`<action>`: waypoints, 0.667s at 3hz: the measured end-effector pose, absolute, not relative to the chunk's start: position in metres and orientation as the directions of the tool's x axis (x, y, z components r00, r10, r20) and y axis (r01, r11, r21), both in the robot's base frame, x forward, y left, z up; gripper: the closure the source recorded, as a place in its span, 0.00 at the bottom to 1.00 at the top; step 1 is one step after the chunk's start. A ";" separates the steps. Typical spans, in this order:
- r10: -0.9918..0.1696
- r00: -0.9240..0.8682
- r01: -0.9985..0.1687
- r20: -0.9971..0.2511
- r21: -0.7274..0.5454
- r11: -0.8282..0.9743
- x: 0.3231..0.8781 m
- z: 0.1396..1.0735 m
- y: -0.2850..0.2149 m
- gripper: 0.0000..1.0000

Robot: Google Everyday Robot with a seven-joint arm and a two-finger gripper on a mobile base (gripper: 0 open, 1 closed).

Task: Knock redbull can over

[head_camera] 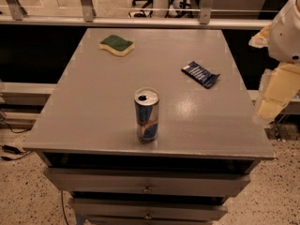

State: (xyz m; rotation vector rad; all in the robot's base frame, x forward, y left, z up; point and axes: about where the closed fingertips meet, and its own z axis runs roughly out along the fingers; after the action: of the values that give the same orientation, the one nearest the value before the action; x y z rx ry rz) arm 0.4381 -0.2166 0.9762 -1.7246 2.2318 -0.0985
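The redbull can (146, 115) stands upright near the front edge of the grey table (108, 93), about in the middle. It is slim, blue and silver, with a red-yellow logo and an open silver top. My arm (287, 29) comes in at the right edge of the view. My gripper (268, 110) hangs off the table's right side, further back than the can and well apart from it. It touches nothing.
A green and yellow sponge (116, 45) lies at the back left of the table. A flat dark blue snack wrapper (200, 74) lies at the right middle. Drawers (147, 186) sit under the tabletop. A rail (140, 21) runs behind the table.
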 end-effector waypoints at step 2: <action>-0.937 -0.229 -0.924 -0.264 -0.243 0.295 0.438 0.965 -0.200 0.00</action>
State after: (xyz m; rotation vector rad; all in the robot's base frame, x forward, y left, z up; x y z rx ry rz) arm 0.4382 -0.1998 0.9655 -1.6760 2.2129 -0.0488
